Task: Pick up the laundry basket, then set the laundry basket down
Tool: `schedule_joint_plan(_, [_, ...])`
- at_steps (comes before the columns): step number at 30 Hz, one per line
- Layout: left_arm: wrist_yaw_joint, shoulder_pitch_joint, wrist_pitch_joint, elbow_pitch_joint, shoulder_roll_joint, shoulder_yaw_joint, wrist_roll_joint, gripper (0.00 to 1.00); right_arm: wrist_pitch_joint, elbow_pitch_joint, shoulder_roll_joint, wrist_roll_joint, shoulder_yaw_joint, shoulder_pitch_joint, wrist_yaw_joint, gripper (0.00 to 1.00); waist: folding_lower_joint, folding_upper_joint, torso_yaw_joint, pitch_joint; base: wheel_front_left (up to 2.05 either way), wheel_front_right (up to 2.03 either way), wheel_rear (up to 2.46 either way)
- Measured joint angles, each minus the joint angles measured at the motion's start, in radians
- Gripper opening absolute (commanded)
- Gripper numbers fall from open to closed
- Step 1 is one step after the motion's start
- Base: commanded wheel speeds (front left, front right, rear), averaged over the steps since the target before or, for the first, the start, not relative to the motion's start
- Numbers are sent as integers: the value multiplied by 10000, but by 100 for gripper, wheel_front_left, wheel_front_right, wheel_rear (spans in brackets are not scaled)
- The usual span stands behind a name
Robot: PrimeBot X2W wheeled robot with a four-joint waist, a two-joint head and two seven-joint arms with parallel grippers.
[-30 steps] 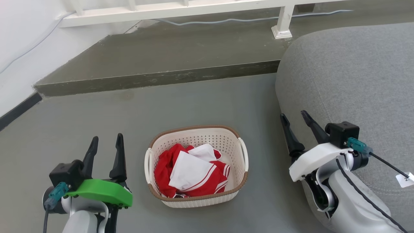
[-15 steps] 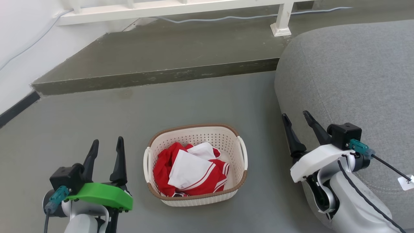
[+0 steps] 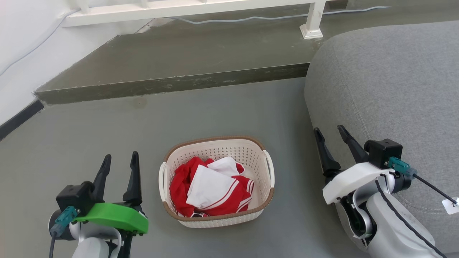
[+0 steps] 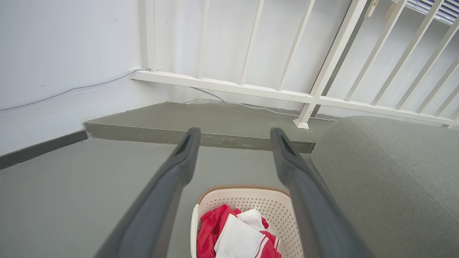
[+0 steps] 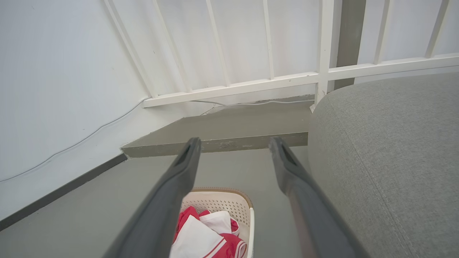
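The laundry basket, cream-white and perforated with a brown rim and white side handles, stands on the grey floor between my arms. Red and white clothes lie inside it. My left gripper hangs open to the basket's left, apart from it, with nothing between its fingers. To the basket's right my right gripper is open and empty, close to the sofa. The basket shows low between the fingers in the left wrist view, where my left gripper is open. The basket also shows in the right wrist view below my open right gripper.
A grey sofa bulks at the right, right beside my right arm. A raised concrete step crosses the floor beyond the basket. A white railing and a cable run along the far wall. A white wall with dark skirting closes the left.
The whole head view has shifted slightly, so the camera moved. Both grippers sit marginally lower in it; they stay open and the basket rests in the same place on the floor.
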Motion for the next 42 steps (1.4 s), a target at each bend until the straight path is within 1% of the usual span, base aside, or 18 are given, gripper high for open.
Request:
schedule_joint_plan(3, [-31,4,0,2,-4,-8,-2,100,0,-8,33,-17,-29,5,4,100,0,0,-2,2,0,0,0])
schedule_joint_plan(4, [-82,5,0,2,-4,-23,-6,0,0,-10,48,-35,-38,7,6,0,0,0,-3,2,0,0,0])
schedule_joint_plan(10, [-82,208,46,447,-88,-115,-40,0,17,355,211,0,15,501,12,0,0,0,-5,1,0,0,0])
schedule_joint_plan(15, [-84,250,140,464,-92,-61,-384,0,115,339,228,349,-213,581,52,0,0,0,4,-28,0,0,0])
schedule_joint_plan(25, [-88,250,548,497,-94,169,-1881,0,466,222,360,1684,-727,586,217,0,0,0,36,-96,0,0,0])
schedule_joint_plan(31, [-119,250,763,499,-96,332,-2545,0,694,155,426,2316,-1070,627,360,0,0,0,54,-131,0,0,0])
schedule_joint_plan(34, [-121,250,855,499,-96,418,-2836,0,802,115,451,2685,-1241,634,372,0,0,0,63,-149,0,0,0])
schedule_joint_plan(36, [-142,250,972,499,-96,456,-3087,0,869,92,456,2880,-1356,639,451,0,0,0,69,-161,0,0,0])
schedule_joint_plan(40, [-173,249,1120,499,-98,539,-3505,0,1028,19,502,3354,-1576,675,460,0,0,0,81,-184,0,0,0])
schedule_joint_plan(42, [-173,249,1200,497,-98,593,-3795,0,1080,-6,523,3551,-1687,720,546,0,0,0,86,-196,0,0,0])
